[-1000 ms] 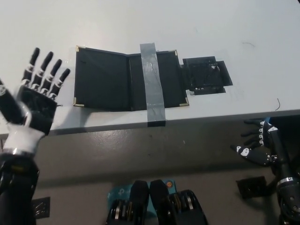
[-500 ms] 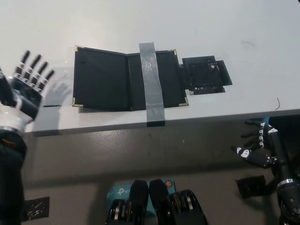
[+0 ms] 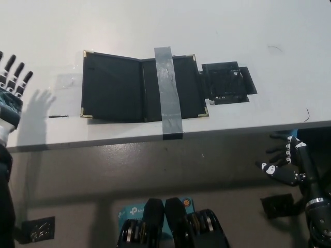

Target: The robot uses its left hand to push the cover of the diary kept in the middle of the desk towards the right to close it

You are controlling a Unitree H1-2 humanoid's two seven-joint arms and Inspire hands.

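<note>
The diary lies open in the middle of the white surface, near its front edge. A strip of grey tape runs across its right half and over the surface's edge, pinning that side down. The left cover lies flat, with brass corners showing. A black taped patch sits just beside the diary on the right.

The left robot hand is at the far left edge of the view, well apart from the cover, open with fingers spread and holding nothing. The right robot hand hangs below the surface's front edge at the right, fingers loosely apart, also empty.

The cover is not yet touched, so closing is still to begin. The risk is that a flat cover gives little to catch: fingers may skate over it instead of getting under its left edge. A low sideways shove could drag the whole diary against the tape rather than swing the cover over. A half-lifted cover may also fall back open.
</note>
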